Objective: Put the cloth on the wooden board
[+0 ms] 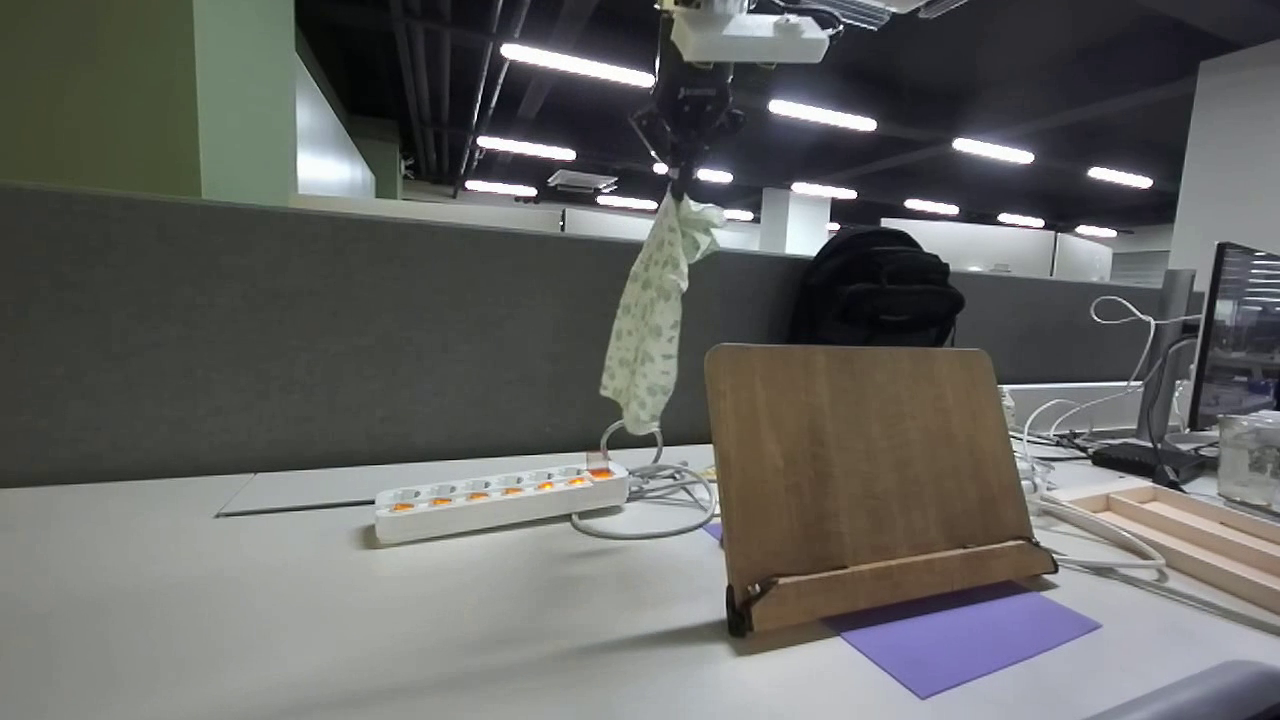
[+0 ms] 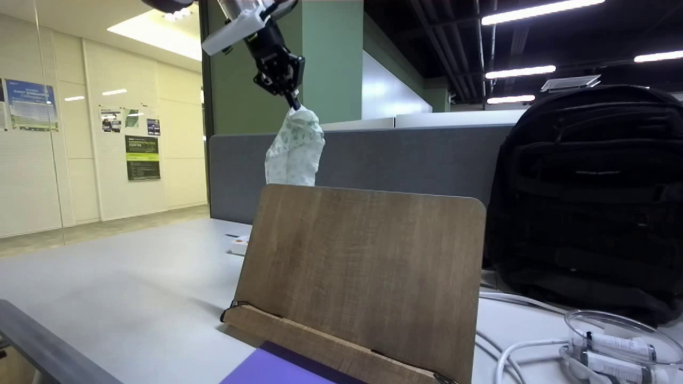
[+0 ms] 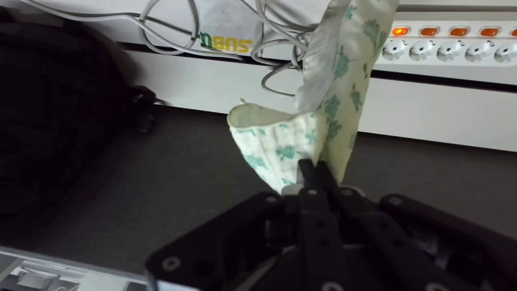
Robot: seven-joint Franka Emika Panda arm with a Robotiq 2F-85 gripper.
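A black gripper [image 1: 683, 188] clamped green-printed white cloth [image 1: 645, 330]; only an exterior view showed its bottom, above the white counter's [image 1: 250, 600] far edge.

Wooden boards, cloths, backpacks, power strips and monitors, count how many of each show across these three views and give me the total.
Wooden board: 1
Cloth: 1
Backpack: 1
Power strip: 1
Monitor: 1
Total: 5

Both exterior views look from near and low across the table [image 1: 250, 620], sharing the front of the wooden board [image 2: 363, 266] and the gray wall [image 1: 300, 340] behind. The wrist view looks down at that wall, upside down, from close behind the gripper [image 3: 314, 164] at bottom middle.
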